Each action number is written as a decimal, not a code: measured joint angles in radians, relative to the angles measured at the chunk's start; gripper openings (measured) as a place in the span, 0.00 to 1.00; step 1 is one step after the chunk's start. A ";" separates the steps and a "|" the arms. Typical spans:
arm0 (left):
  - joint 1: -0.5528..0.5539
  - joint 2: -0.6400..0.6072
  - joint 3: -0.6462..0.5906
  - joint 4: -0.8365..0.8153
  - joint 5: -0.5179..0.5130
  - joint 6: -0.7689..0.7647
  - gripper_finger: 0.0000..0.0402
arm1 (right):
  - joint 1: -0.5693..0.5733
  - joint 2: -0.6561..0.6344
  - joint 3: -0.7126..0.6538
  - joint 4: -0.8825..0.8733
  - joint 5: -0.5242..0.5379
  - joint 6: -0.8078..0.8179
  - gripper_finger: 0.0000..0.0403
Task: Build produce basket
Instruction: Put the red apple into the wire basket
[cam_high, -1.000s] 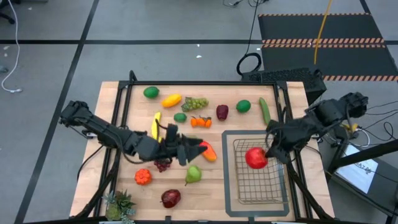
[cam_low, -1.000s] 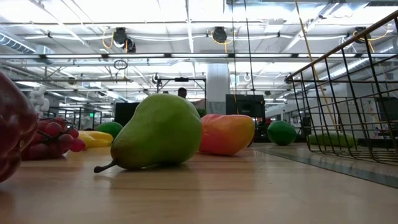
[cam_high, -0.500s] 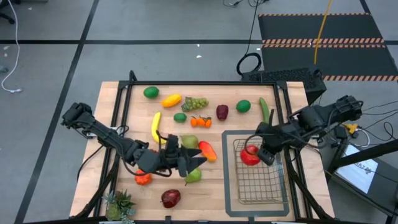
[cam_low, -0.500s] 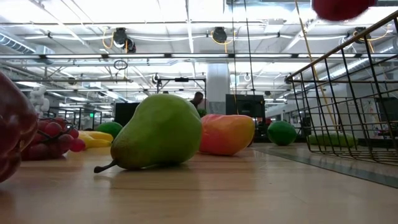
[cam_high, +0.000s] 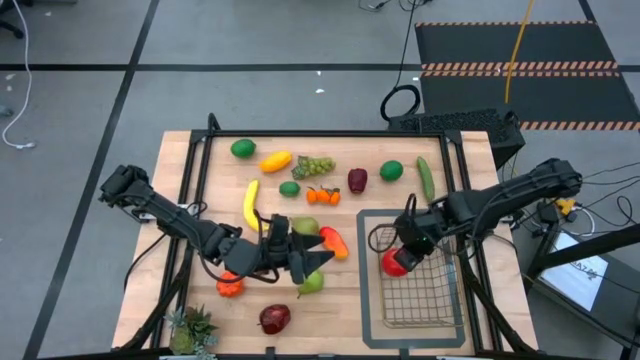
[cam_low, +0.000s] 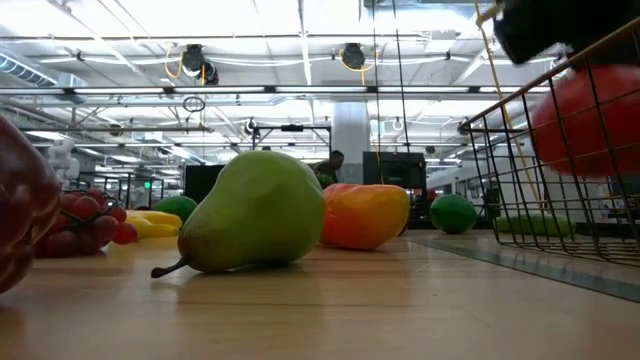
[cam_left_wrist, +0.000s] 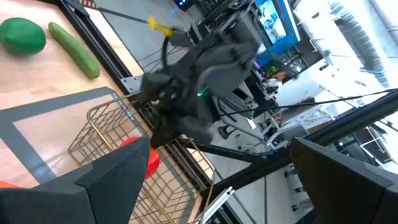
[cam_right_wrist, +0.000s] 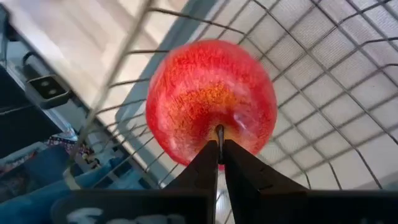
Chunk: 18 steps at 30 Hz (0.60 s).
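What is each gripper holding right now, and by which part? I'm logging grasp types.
The right gripper holds the red apple by its stem, pinched between the fingertips, over the basket. The left gripper is open and holds nothing.

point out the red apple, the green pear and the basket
red apple (cam_right_wrist: 211, 99), right wrist view, middle of its skin
green pear (cam_low: 260, 215), low view, its wide body
basket (cam_high: 425, 305), high view, mesh floor
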 joint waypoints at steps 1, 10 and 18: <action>0.000 0.000 0.000 0.000 0.000 -0.001 0.96 | 0.000 0.000 -0.027 0.027 0.001 0.010 0.03; 0.000 0.000 0.000 -0.005 0.003 -0.022 0.96 | -0.001 0.000 -0.132 0.102 0.048 0.081 0.04; 0.012 0.000 0.000 -0.005 0.003 -0.001 0.96 | -0.005 0.000 -0.132 0.103 0.143 0.085 0.06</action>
